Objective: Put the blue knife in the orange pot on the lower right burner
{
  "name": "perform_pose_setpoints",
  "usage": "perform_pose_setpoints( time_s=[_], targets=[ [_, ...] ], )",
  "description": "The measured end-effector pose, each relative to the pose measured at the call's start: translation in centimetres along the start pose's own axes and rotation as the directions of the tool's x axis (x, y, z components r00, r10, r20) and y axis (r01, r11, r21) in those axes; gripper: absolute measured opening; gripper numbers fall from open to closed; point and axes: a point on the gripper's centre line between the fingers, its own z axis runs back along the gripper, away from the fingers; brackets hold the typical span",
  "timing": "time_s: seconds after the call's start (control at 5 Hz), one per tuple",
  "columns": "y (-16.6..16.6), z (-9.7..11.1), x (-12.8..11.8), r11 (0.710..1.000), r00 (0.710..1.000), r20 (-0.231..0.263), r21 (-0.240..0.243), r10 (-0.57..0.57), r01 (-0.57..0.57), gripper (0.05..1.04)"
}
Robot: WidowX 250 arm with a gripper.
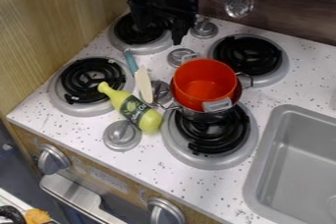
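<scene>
The black gripper hangs over the upper left burner at the top of the view, its two fingers spread apart with nothing seen between them. Below it lies the knife, its blue handle pointing up toward the gripper and its pale blade running down between the left burner and the pots. An orange pot stands upright inside a metal pot, over the back part of the lower right burner. The gripper is apart from both knife and pots.
A yellow-green oil bottle lies beside the blade, between the lower left burner and the metal pot. Silver knobs stand among the burners. A grey sink is at right; a slotted spoon hangs at the back wall.
</scene>
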Motion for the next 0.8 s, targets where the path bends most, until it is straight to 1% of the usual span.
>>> perform_pose_setpoints(
  time_s=[0.2, 0.4, 0.6, 0.8],
  targets=[
    [-0.2, -0.9, -0.5, 1.0, 1.0, -0.027, -0.003, 0.002, -0.002, 1.0],
    [0.4, -1.5, -0.1, 0.997, 0.996, 0.028, -0.002, 0.081, -0.081, 0.999],
    [1.5, -2.8, 0.1, 0.988, 0.989, -0.005, 0.046, 0.147, -0.146, 1.0],
    [2.7, -3.6, 0.9, 0.974, 0.98, 0.018, 0.104, 0.2, -0.2, 1.0]
  ],
)
